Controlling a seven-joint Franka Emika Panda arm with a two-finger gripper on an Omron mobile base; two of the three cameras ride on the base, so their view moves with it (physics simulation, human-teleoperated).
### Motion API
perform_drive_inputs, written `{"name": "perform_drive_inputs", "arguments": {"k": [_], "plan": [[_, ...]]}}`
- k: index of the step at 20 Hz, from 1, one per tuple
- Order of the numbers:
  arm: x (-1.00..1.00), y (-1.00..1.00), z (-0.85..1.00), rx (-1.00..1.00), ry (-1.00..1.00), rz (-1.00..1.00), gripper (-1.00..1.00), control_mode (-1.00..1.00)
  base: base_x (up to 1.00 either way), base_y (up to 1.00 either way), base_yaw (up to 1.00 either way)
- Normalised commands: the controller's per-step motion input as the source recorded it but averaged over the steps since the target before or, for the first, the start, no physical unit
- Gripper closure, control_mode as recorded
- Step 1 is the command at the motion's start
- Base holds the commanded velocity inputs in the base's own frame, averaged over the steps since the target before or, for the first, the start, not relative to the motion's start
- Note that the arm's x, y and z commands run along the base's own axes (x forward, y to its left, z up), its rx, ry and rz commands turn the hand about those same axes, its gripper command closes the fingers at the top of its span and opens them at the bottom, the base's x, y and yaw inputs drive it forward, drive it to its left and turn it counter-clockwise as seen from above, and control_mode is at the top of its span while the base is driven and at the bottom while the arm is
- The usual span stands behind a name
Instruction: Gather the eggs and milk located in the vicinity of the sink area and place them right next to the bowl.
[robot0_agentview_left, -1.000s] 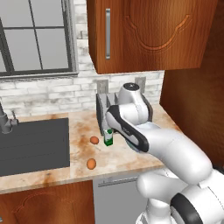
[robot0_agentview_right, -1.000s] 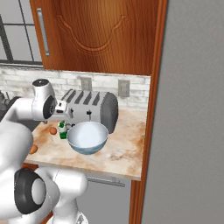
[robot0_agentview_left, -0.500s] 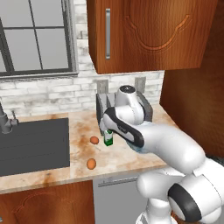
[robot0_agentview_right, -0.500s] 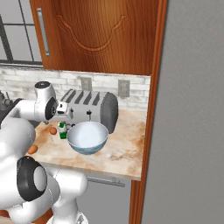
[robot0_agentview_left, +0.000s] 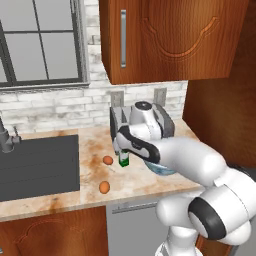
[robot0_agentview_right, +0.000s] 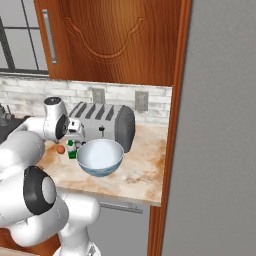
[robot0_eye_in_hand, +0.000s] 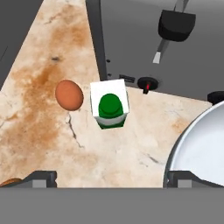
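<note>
— Item: milk (robot0_eye_in_hand: 109, 109)?
— Standing upright on the countertop (robot0_eye_in_hand: 39, 109) between the bowl (robot0_eye_in_hand: 201, 146) and one egg (robot0_eye_in_hand: 69, 95), beside the toaster (robot0_agentview_right: 102, 122).
— Item: my gripper (robot0_eye_in_hand: 109, 179)?
— I am hovering above the carton, fingers spread wide, holding nothing.
— Second egg (robot0_agentview_left: 104, 187)?
— Sitting near the counter's front edge.

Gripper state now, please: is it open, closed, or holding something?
Gripper: open, holding nothing; its fingertips stand wide apart above the milk, which stands on the counter.

milk (robot0_eye_in_hand: 109, 109) upright between egg (robot0_eye_in_hand: 69, 94) and bowl (robot0_eye_in_hand: 201, 144), apart
</note>
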Motion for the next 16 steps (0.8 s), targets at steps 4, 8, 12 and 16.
{"name": "perform_drive_inputs", "arguments": {"k": [4, 8, 12, 16], "plan": [[0.19, 0.08, -0.2, 0.0, 0.0, 0.0, -1.0, -1.0, 0.0, 0.0, 0.0], [0.22, 0.13, -0.14, 0.0, 0.0, 0.0, -1.0, -1.0, 0.0, 0.0, 0.0], [0.2, 0.09, -0.12, 0.0, 0.0, 0.0, -1.0, -1.0, 0.0, 0.0, 0.0], [0.18, 0.01, -0.14, 0.0, 0.0, 0.0, -1.0, -1.0, 0.0, 0.0, 0.0]]}}
